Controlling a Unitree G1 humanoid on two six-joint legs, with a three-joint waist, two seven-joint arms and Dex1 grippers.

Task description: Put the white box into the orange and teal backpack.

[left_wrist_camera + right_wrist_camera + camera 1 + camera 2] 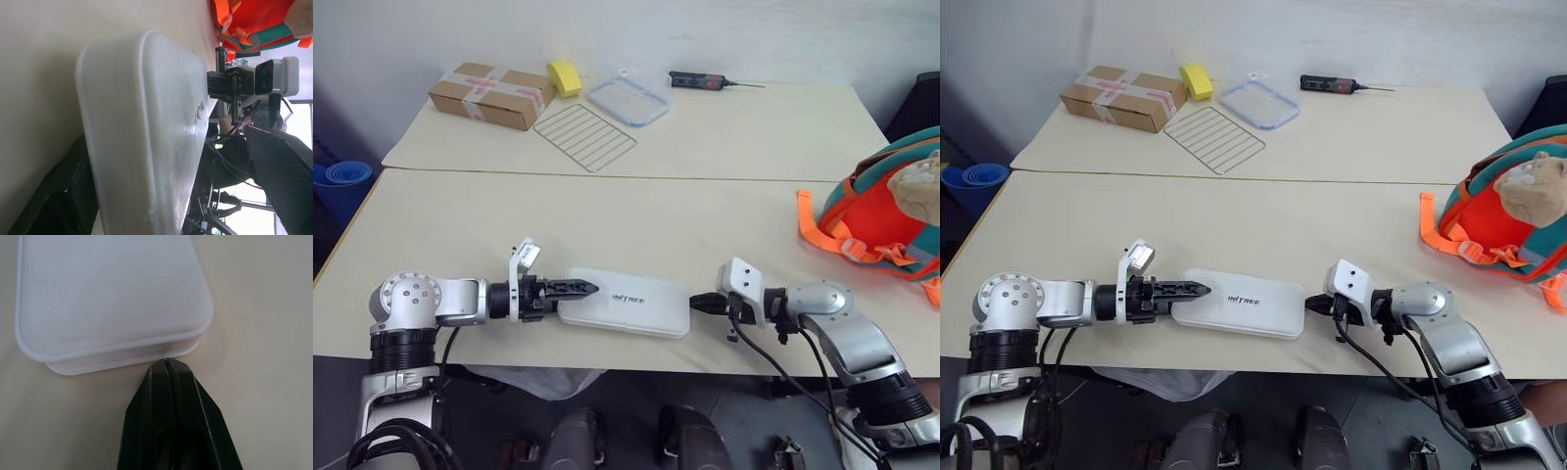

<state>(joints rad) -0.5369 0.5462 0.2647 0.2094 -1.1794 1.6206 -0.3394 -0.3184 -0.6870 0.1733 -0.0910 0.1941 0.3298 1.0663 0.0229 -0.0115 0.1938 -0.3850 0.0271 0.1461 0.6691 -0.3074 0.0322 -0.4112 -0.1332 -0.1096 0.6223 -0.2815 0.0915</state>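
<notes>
Near the front edge of the desk (607,220) the white box (625,303) lies flat, lettering up, with my two arms coming at it from opposite short ends. My left end effector (576,288) is spread wide, one finger over the top of the box's left end and the other down beside it, as the left wrist view shows; I read that as straddling the thin edge ready to clamp, not yet a grip. My right end effector (167,363) has its fingers pressed together, tips right at the box's right end. I judge it serves as a stop, bracing the case so it will not slide while the left one closes.

Off to the far right, the orange and teal backpack (886,211) sits well apart from the box, plush toy (925,191) on its front. The box must be lifted and carried across to it; I cannot tell from these views whether the backpack's opening is unzipped.
</notes>
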